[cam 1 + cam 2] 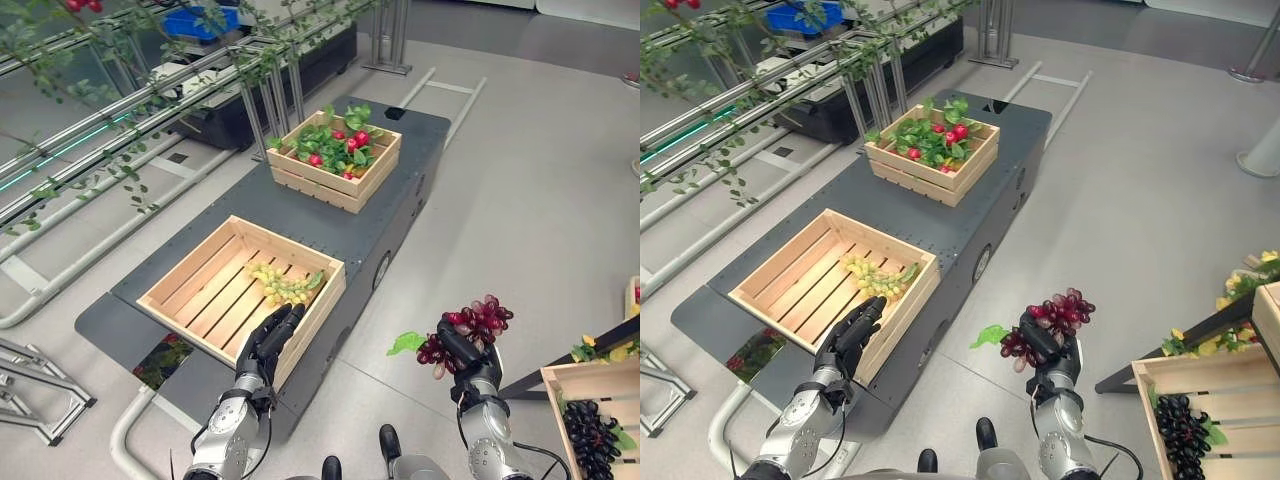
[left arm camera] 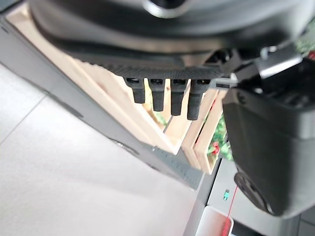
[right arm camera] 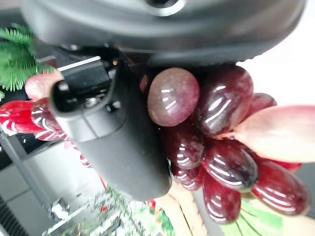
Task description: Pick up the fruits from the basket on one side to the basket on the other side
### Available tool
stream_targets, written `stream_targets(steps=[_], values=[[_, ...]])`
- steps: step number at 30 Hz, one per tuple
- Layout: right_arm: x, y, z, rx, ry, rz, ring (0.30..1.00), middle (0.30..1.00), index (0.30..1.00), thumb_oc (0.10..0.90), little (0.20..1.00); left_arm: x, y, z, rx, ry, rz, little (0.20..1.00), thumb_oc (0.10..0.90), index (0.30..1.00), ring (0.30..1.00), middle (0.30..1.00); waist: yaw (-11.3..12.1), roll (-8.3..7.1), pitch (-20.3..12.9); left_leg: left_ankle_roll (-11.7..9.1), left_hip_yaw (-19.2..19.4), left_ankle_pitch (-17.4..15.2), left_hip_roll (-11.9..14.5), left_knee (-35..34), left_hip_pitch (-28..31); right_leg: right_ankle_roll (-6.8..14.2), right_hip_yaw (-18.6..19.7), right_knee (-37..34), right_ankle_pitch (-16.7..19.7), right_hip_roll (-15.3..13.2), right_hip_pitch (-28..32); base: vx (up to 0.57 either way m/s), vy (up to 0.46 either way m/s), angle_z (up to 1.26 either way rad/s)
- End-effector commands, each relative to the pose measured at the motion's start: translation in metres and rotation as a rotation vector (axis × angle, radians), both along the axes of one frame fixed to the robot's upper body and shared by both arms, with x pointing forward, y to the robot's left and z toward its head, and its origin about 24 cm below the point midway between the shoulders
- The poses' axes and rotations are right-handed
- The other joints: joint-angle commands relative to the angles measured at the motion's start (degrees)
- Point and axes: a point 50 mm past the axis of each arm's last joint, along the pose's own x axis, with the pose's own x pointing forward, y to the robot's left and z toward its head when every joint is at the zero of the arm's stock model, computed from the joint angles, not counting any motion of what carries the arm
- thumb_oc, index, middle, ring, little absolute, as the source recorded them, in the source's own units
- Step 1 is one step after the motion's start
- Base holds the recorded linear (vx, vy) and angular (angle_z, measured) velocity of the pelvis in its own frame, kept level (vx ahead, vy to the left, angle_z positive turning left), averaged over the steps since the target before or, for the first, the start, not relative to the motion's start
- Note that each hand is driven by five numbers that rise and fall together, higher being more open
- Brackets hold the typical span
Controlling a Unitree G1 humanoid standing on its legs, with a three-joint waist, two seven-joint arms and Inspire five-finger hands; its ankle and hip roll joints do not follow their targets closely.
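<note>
Glossy red grapes (image 3: 216,147), oval and smooth-skinned, sit clasped in the right hand (image 1: 470,365) at the lower right of the head views; its dark thumb and fingers curl round the bunch, and a green leaf (image 1: 406,343) juts from the bunch's left side. Low and left of centre, the left hand (image 1: 268,340) hovers over the near corner of a pale slatted wooden crate (image 1: 180,285), its fingers straight and relaxed, grasping nothing.

That crate stands on a dark grey, flat-topped platform (image 1: 330,225) with rounded corners. Inside it, near its right wall, lies a bunch of small green grapes (image 1: 280,283) with a leaf. Higher up, near the frame's centre top, a second slatted crate (image 1: 330,180) rests on the same platform, packed with leafy greenery and round red fruit (image 1: 352,142).

At the lower right corner a third wooden crate (image 1: 1220,385) holds a cluster of dark, near-black grapes (image 1: 1182,428). Leafy vines (image 1: 90,120) trail over metal rails in the upper left. Smooth grey floor (image 1: 520,200) spreads around everything.
</note>
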Motion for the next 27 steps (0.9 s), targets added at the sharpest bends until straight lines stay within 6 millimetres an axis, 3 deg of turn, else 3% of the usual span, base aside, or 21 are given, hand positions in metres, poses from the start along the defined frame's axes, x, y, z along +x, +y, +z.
stream_targets(steps=[1,3,6,8,10,12,14,17,19,20,22,27], values=[[0.042,-0.006,0.054,-0.064,-0.299,-0.020,0.300,0.300,0.300,0.400,0.300,0.042,-0.005,0.046,0.013,-0.268,-0.034,0.900,0.800,0.900,0.900,0.900,-0.16,0.93,0.73,-0.19,2.08,-12.26,-0.68,6.64,-1.09,2.06,-0.08,1.95,-4.70,-0.61,-0.06,-0.18,0.200,-0.35],[0.041,-0.005,0.053,-0.056,-0.289,-0.026,0.300,0.300,0.300,0.400,0.300,0.046,-0.009,0.049,0.007,-0.284,-0.046,0.900,0.800,0.900,0.900,0.900,-0.77,1.00,1.81,0.05,2.89,-12.10,-1.14,6.16,-0.97,2.96,-0.31,1.68,-2.77,-1.31,-1.63,-0.17,0.195,-0.43],[0.039,-0.001,0.047,-0.036,-0.262,0.011,0.300,0.300,0.300,0.400,0.300,0.045,-0.010,0.050,0.008,-0.280,-0.030,0.900,0.800,0.900,0.900,0.900,-0.70,1.04,3.08,-0.46,5.58,-11.33,-1.43,4.19,0.29,4.42,-6.22,0.06,0.35,-2.72,-2.65,-0.10,0.125,-0.53],[0.039,0.012,0.040,-0.016,-0.230,0.106,0.300,0.300,0.300,0.400,0.300,0.039,-0.003,0.052,0.013,-0.281,0.016,0.900,0.800,0.900,0.900,0.900,1.21,1.69,3.68,-1.01,10.92,-10.29,-1.11,2.00,1.36,4.98,-18.08,5.40,1.69,-4.69,-4.34,-0.17,0.143,-1.00],[0.037,0.020,0.035,0.003,-0.203,0.155,0.300,0.300,0.300,0.400,0.300,0.036,0.002,0.052,0.011,-0.281,0.022,0.900,0.800,0.900,0.900,0.900,1.89,2.95,3.69,-0.52,12.14,-10.13,-0.37,1.03,1.91,4.53,-20.40,14.96,-1.22,-6.24,-5.15,-0.13,0.132,-1.60],[0.031,0.024,0.028,0.012,-0.174,0.178,0.300,0.300,0.300,0.400,0.300,0.034,0.008,0.051,0.003,-0.268,0.032,0.900,0.800,0.900,0.900,0.900,2.18,3.93,3.16,-0.01,12.68,-9.35,0.51,1.53,0.90,2.08,-20.43,24.40,-6.54,-7.94,-5.05,-0.14,0.057,-0.95],[0.028,0.026,0.023,0.019,-0.154,0.193,0.300,0.300,0.300,0.400,0.300,0.033,0.010,0.047,-0.014,-0.249,0.058,0.900,0.800,0.900,0.900,0.900,2.75,4.12,2.38,0.26,13.07,-9.51,1.06,2.61,-0.30,0.53,-21.35,27.25,-9.83,-9.71,-3.42,-0.07,-0.020,-0.27],[0.025,0.036,0.015,0.030,-0.128,0.239,0.300,0.300,0.300,0.400,0.300,0.028,0.015,0.038,-0.020,-0.219,0.145,0.900,0.800,0.900,0.900,0.900,4.51,3.58,0.91,-0.31,14.11,-10.07,2.19,3.90,-1.07,-0.13,-24.73,21.15,-12.14,-11.09,2.04,0.03,-0.136,-0.35],[0.024,0.045,0.012,0.033,-0.111,0.276,0.300,0.300,0.300,0.400,0.300,0.021,0.020,0.030,-0.019,-0.186,0.223,0.900,0.800,0.900,0.900,0.900,6.09,2.43,-0.34,-1.84,18.11,-10.40,3.60,4.47,-1.07,1.20,-29.25,7.98,-10.96,-10.11,7.12,0.07,-0.257,-1.01],[0.025,0.046,0.011,0.035,-0.099,0.270,0.300,0.300,0.300,0.400,0.300,0.019,0.021,0.027,-0.019,-0.163,0.242,0.900,0.800,0.900,0.900,0.900,6.26,2.22,-0.58,-2.22,19.18,-10.31,4.04,4.36,-0.93,1.58,-29.61,6.21,-10.36,-9.76,7.56,0.05,-0.216,-1.45],[0.031,0.044,0.021,0.046,-0.131,0.233,0.300,0.300,0.300,0.400,0.300,0.016,0.018,0.022,-0.073,-0.128,0.290,0.900,0.800,0.900,0.900,0.900,4.76,1.61,-0.30,-3.38,21.26,-8.99,5.80,3.42,-0.19,2.07,-26.86,4.60,-10.48,-7.57,6.98,0.06,-0.192,-1.20],[0.031,0.028,0.024,0.035,-0.135,0.127,0.300,0.300,0.300,0.400,0.300,0.015,0.004,0.017,-0.072,-0.102,0.230,0.900,0.800,0.900,0.900,0.900,3.09,0.88,0.16,-3.64,22.06,-8.46,6.78,2.91,0.11,1.73,-25.26,5.75,-11.46,-6.29,6.38,0.07,-0.133,-0.30]])
